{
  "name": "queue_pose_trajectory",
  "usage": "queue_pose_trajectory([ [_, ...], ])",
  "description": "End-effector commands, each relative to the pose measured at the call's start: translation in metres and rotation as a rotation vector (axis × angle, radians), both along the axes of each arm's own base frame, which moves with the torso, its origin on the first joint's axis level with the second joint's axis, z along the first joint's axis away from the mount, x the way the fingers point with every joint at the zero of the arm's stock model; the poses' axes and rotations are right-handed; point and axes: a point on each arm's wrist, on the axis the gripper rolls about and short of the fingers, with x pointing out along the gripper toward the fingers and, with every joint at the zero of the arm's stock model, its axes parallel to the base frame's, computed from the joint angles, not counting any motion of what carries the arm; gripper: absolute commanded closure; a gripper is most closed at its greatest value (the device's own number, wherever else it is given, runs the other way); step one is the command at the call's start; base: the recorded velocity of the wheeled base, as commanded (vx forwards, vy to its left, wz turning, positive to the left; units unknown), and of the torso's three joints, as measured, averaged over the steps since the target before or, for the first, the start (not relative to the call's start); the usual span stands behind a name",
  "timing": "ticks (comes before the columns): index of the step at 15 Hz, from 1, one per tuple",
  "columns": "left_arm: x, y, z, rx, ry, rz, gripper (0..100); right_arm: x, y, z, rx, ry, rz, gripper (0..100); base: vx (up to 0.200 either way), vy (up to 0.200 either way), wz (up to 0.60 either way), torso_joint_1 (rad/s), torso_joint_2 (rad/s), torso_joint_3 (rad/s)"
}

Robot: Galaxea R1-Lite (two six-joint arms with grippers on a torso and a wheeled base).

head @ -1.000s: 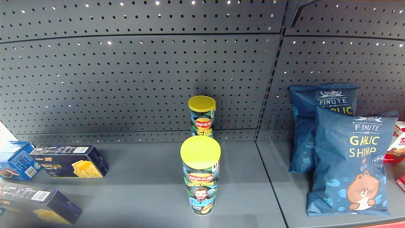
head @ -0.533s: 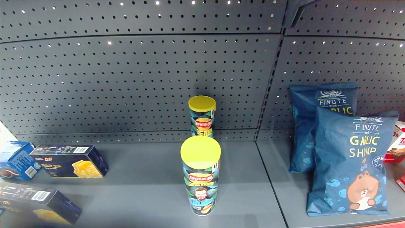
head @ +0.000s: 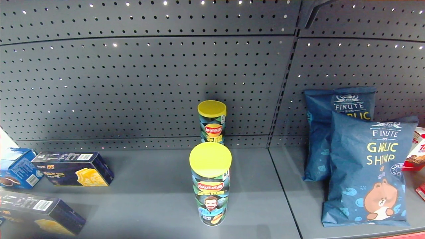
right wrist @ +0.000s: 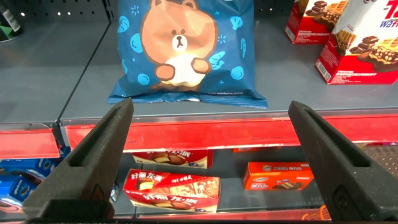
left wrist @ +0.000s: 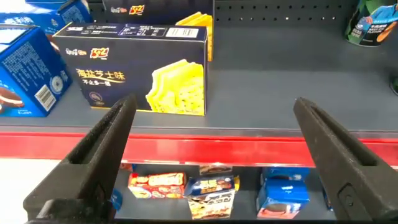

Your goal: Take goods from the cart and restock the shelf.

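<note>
- The front chip can [head: 210,186] stands upright near the front edge of the shelf [head: 149,199], its yellow lid on.
- A second chip can [head: 212,122] stands straight behind the front chip can, against the pegboard [head: 132,83].
- Right of the front chip can, two blue snack bags [head: 368,172] lean (one overlapping the other).
- Left of it lie two cracker boxes [head: 74,168], with a blue cookie box [head: 16,167] farther left.
- The left pincer [left wrist: 214,104] is spread wide and empty, low before the shelf, left of the front chip can.
- The right pincer [right wrist: 211,107] is equally wide apart and empty, right of the can, facing the front bag.
</note>
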Motion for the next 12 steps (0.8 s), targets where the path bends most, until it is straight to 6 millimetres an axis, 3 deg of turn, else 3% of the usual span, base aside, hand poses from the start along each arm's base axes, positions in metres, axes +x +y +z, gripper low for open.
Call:
queue_pose_trajectory([
  [1,0.0,-0.0002,0.0,0.005,0.001,-0.007,0,0.0001,0.0,0.0,0.0,0.001,0.0,0,0.0,0.0,0.0,0.0,0.0,0.0],
  [3,0.0,-0.0024,-0.0002,0.069,0.002,-0.114,0,0.0001,0.0,0.0,0.0,0.001,0.0,0,0.0,0.0,0.0,0.0,0.0,0.0],
  [9,0.0,-0.0013,0.0001,0.115,0.001,-0.067,0,0.0001,0.0,0.0,0.0,0.001,0.001,0,0.0,0.0,0.0,0.0,0.0,0.0],
  [12,0.0001,-0.0014,-0.0002,0.032,0.003,-0.072,0,0.0001,0.0,0.0,0.0,0.001,0.001,0,0.0,0.0,0.0,0.0,0.0,0.0],
])
